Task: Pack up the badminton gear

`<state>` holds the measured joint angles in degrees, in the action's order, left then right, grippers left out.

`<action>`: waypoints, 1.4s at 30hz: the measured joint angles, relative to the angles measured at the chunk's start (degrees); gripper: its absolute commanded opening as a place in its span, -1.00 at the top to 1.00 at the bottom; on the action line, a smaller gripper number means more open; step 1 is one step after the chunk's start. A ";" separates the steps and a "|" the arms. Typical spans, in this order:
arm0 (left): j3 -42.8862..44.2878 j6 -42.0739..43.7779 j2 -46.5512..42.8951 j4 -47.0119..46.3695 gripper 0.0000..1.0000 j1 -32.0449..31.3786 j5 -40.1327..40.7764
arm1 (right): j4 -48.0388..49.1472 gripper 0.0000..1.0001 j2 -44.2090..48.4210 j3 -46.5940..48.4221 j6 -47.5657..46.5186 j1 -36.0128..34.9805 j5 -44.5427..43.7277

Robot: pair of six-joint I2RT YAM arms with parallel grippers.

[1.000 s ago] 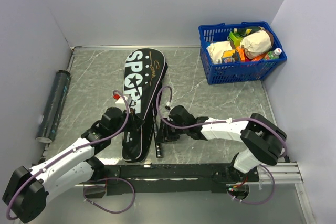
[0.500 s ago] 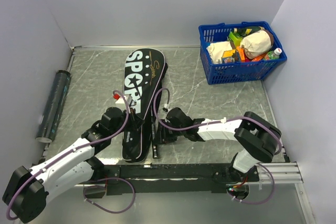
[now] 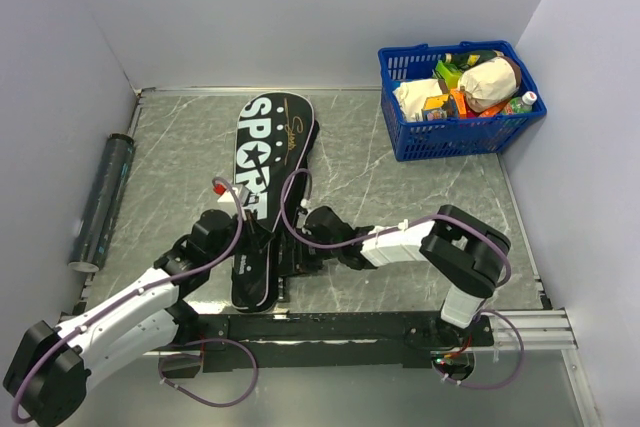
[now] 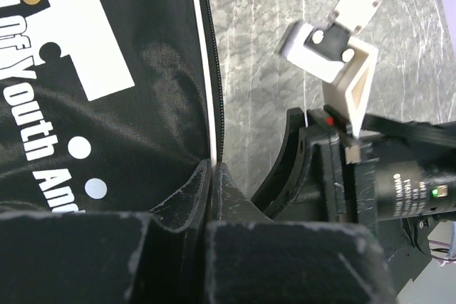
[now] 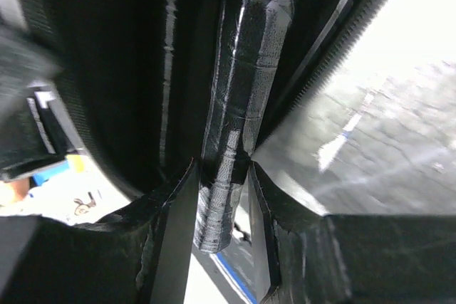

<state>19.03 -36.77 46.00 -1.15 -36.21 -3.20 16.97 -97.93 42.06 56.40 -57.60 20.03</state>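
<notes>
The black racket bag (image 3: pixel 262 152) lettered "SPORT" lies along the middle of the table. My left gripper (image 3: pixel 258 238) is shut on the bag's zipper edge (image 4: pixel 212 105) near its narrow near end, jaws pinched together (image 4: pixel 212 170). My right gripper (image 3: pixel 292 255) is shut on a racket's black wrapped handle (image 5: pixel 235 105), pressed against the bag's right edge; the handle's end (image 3: pixel 283 287) sticks out towards me. In the right wrist view the handle sits between the right gripper's fingers (image 5: pixel 221 169). The racket heads and the shuttlecocks are hidden. The dark tube (image 3: pixel 100 199) lies at the far left.
A blue basket (image 3: pixel 455 139) of groceries stands at the back right. The right arm's wrist (image 4: pixel 385 176) sits close beside the left gripper. Grey walls close in the table at the left, back and right.
My right gripper has moved left with the racket handle, from a gap beside the bag to right against its edge. The left gripper has stayed shut on the bag.
</notes>
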 measured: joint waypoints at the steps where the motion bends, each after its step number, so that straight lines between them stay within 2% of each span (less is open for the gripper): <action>1: -0.35 -0.22 -0.22 0.00 0.98 0.00 -0.04 | 0.09 0.28 -0.07 0.35 0.22 -0.02 0.00; 13: -2.80 -2.51 -2.93 -2.27 0.98 0.07 -0.46 | -0.26 0.31 -5.77 7.26 1.27 -0.74 0.52; 17: -3.34 -3.21 -3.02 -2.51 0.98 0.11 -0.55 | 0.66 0.20 -8.68 8.39 1.20 -0.92 1.05; 24: -3.85 -3.37 -2.97 -2.54 0.98 0.33 -0.24 | 2.27 -0.10 -8.68 8.13 -0.13 -0.57 0.76; 30: -3.85 -3.37 -2.97 -2.47 0.98 0.26 -0.15 | -1.16 -0.18 -3.48 6.58 -2.27 0.22 -1.49; 36: -3.85 -3.08 -2.97 -2.38 0.98 0.11 0.00 | -11.32 -0.34 5.81 5.88 -5.60 2.27 -8.59; 39: -3.85 -2.89 -2.12 -2.47 0.98 0.09 -0.39 | -14.01 -0.35 9.90 3.89 -7.28 7.02 -10.69; 42: -3.85 -2.73 -0.72 -2.58 0.98 0.09 -1.36 | -15.28 -0.37 9.88 3.37 -8.74 13.51 -10.45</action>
<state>15.18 -39.51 45.28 -3.73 -36.12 -4.56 1.69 -88.05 45.43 47.66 -44.10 9.58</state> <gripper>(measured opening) 0.021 0.676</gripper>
